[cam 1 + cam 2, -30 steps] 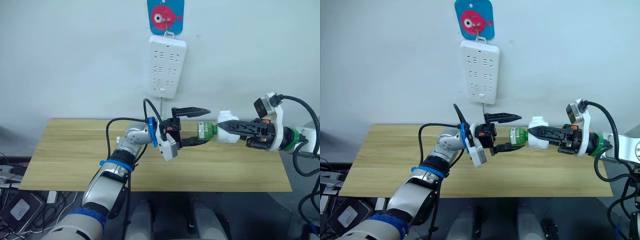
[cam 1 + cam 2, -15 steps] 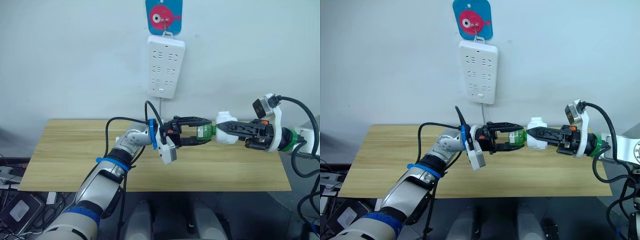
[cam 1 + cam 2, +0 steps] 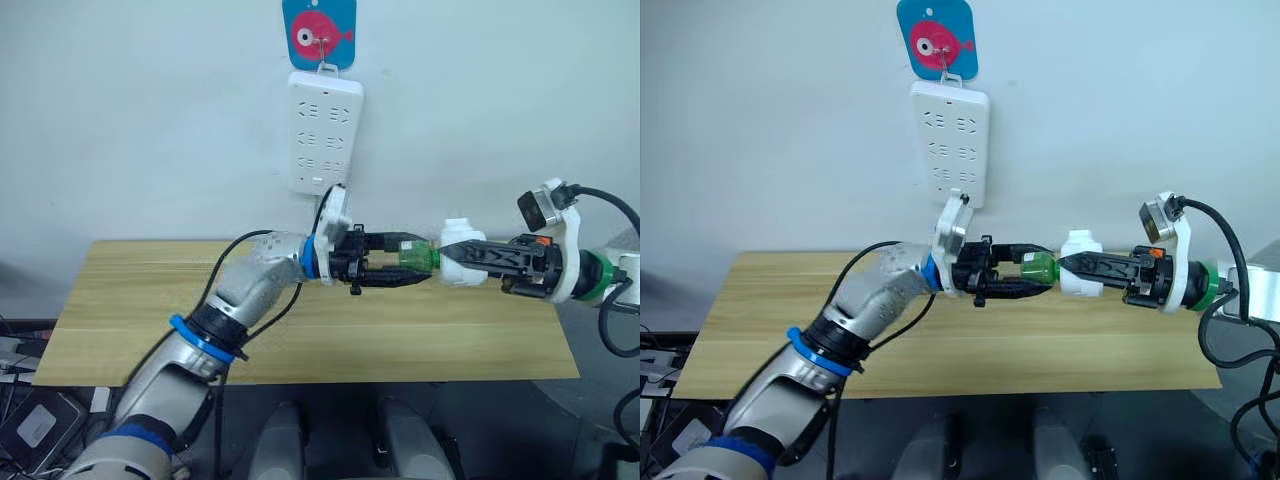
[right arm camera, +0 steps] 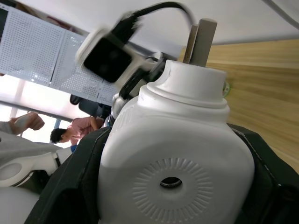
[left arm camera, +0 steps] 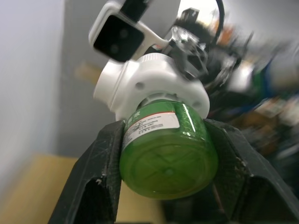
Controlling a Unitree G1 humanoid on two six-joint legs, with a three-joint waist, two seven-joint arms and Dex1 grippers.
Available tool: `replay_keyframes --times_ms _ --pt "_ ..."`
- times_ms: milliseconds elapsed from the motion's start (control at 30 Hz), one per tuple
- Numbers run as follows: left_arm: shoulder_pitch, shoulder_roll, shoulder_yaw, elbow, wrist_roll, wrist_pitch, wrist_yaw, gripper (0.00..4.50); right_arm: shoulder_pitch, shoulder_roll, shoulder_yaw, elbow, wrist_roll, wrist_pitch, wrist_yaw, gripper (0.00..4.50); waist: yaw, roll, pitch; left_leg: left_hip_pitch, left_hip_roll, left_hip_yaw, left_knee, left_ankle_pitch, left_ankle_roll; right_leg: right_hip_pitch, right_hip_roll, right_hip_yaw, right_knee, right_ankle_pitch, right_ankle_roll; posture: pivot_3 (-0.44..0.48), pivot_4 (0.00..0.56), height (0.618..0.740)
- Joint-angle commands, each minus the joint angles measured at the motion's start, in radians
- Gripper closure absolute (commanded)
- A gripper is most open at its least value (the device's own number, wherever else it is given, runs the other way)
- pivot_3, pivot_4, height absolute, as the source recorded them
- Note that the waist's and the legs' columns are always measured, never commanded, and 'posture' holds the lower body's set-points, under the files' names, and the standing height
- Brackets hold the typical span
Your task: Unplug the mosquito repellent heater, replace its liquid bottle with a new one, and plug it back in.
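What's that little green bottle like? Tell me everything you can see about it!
The liquid bottle is small, squat and round, made of see-through green plastic, with a white printed label near its bottom. It lies on its side in the air above the wooden table. Its neck sits in the mosquito repellent heater, which the right gripper holds. The left gripper is shut on the bottle's body, one black finger on each side, its flat bottom facing the left wrist camera.
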Motion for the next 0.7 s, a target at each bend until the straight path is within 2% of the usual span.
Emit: replay_keyframes --times_ms 33,233,500,600,667,700 --pt "-0.019 0.016 0.148 0.070 -0.218 0.341 0.042 2.24 0.014 -0.019 0.026 -0.062 0.008 0.006 -0.003 1.31 -0.007 0.000 0.000 0.000 0.000 0.000 0.000 0.000 0.000 0.000 0.000 0.000 0.000 0.000 0.000 -0.165 0.269 0.740" --pt "-0.006 0.056 0.216 0.106 -0.229 0.582 -0.031 2.24 0.022 -0.053 0.019 -0.057 0.008 -0.024 -0.038 1.31 -0.010 0.001 0.003 0.000 -0.001 0.003 0.000 0.000 0.000 0.000 0.002 -0.001 0.000 0.000 0.000 -0.167 0.272 0.740" --pt "0.058 0.079 0.277 0.069 -0.111 0.593 -0.091 2.24 0.081 -0.099 -0.054 -0.053 0.008 -0.047 -0.061 1.31 -0.005 0.001 0.003 0.000 -0.001 0.006 0.000 0.000 0.000 0.000 0.000 0.000 0.000 -0.001 -0.001 -0.154 0.240 0.740" --pt "0.079 0.095 0.298 0.068 -0.079 0.597 -0.106 2.24 0.096 -0.108 -0.061 -0.017 0.008 -0.071 -0.121 1.31 -0.006 0.001 0.003 0.000 -0.001 0.007 0.000 0.000 0.000 0.000 0.000 0.001 0.000 0.000 -0.001 -0.147 0.231 0.740" --pt "0.092 0.105 0.315 0.075 -0.057 0.596 -0.109 2.24 0.112 -0.126 -0.040 0.002 -0.132 -0.076 -0.152 1.31 -0.005 0.001 0.003 0.000 -0.001 0.007 0.000 0.000 0.000 0.000 0.000 0.001 0.000 0.000 -0.001 -0.143 0.224 0.740" --pt "0.098 0.101 0.327 0.075 -0.051 0.595 -0.100 2.24 0.131 -0.152 0.016 -0.011 -0.310 -0.096 -0.142 1.31 -0.005 0.001 0.003 0.000 -0.001 0.007 0.000 0.000 0.000 0.000 0.000 0.001 0.000 0.000 -0.001 -0.141 0.224 0.740"
